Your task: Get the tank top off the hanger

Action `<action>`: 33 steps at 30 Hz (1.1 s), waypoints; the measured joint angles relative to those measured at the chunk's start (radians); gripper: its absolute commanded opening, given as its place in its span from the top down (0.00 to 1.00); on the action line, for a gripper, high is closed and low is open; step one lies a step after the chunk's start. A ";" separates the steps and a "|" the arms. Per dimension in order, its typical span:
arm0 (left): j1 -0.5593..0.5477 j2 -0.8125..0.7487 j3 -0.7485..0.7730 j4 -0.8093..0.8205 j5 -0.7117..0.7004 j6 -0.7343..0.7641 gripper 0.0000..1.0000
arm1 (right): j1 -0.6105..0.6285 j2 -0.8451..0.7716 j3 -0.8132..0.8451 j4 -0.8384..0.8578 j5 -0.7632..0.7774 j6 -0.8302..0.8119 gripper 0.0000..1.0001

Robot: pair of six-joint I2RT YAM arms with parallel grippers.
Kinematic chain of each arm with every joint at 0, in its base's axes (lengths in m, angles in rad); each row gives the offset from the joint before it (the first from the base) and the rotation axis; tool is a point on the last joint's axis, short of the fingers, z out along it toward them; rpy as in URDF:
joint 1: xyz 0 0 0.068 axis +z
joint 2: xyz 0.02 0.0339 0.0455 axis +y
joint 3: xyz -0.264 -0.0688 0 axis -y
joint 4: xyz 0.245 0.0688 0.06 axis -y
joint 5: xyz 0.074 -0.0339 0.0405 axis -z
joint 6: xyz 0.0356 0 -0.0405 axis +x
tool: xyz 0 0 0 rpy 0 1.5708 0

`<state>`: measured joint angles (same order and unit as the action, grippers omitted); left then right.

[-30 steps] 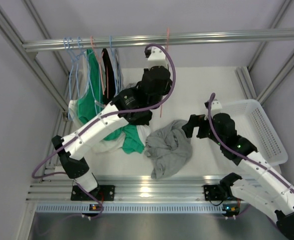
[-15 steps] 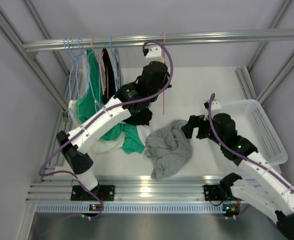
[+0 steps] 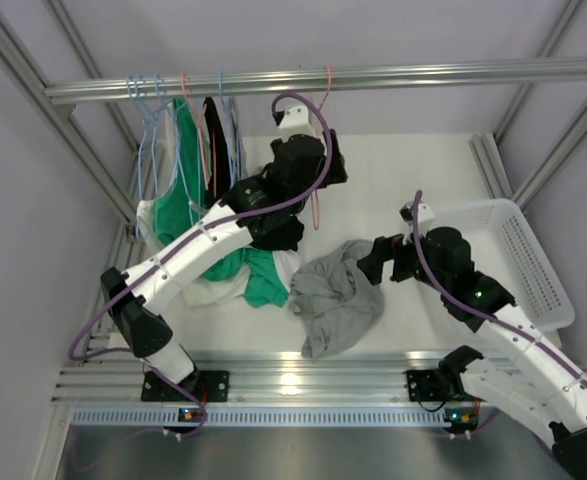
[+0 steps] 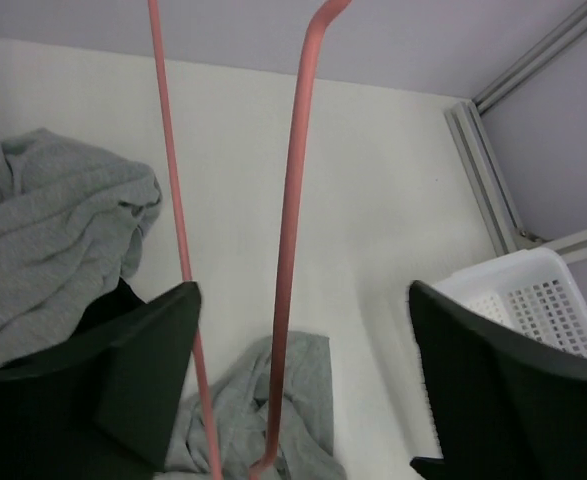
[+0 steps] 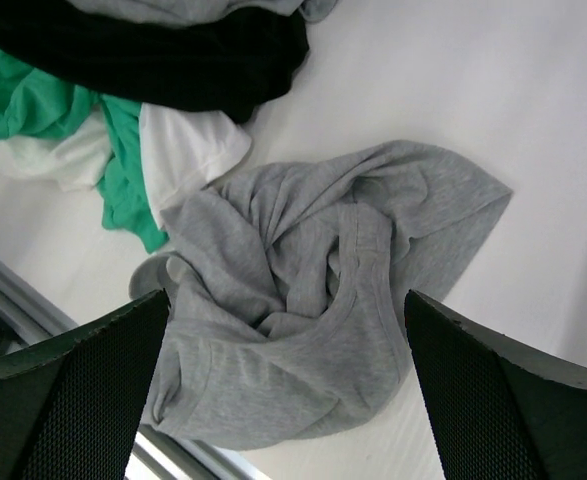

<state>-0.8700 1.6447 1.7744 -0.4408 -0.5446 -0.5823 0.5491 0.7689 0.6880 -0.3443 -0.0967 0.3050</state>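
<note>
Left gripper: spread wide; pink hanger between fingers, unclamped.
Right gripper: spread wide, empty.
Grey tank top: crumpled on table, apart from pink hanger.

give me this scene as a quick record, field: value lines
hanger: pink, bare, hook up at the rail
left claw: open, hanger wires running between its two sides
grey top: crumpled on the table, off the hanger
right claw: open, above the grey top
pile: green, white and black clothes, left of the grey top
basket: white, right side of table
rail, left end: more hangers, one carrying a green top
</note>
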 measured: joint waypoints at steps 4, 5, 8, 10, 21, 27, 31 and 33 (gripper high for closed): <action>0.000 -0.041 -0.066 -0.025 0.007 -0.018 0.01 | 0.007 0.053 0.000 0.000 -0.047 -0.018 0.01; 0.000 -0.063 -0.093 -0.034 0.009 -0.018 0.01 | 0.016 0.070 0.000 0.000 -0.048 -0.021 0.01; 0.000 -0.162 -0.183 -0.049 0.018 -0.017 0.01 | 0.068 0.121 0.000 0.003 -0.035 -0.027 0.01; 0.000 -0.267 -0.258 -0.056 0.025 -0.016 0.01 | 0.119 0.172 0.000 0.006 -0.010 -0.035 0.01; 0.000 -0.927 -0.663 -0.053 0.026 0.056 0.01 | 0.321 0.498 -0.001 0.022 0.211 -0.006 0.01; 0.000 -1.101 -0.768 -0.068 0.059 0.118 0.01 | 0.362 0.644 -0.008 0.055 0.279 0.068 0.01; 0.000 -1.147 -0.797 -0.086 0.038 0.158 0.01 | 0.369 0.703 0.014 0.100 0.332 0.105 0.01; 0.000 -1.164 -0.817 -0.087 0.019 0.171 0.01 | 0.369 0.733 0.029 0.122 0.362 0.126 0.15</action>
<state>-0.8700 0.4812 0.9573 -0.5282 -0.5255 -0.4118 0.9176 1.5021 0.7166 -0.2222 0.2653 0.4305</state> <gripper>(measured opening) 0.990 0.978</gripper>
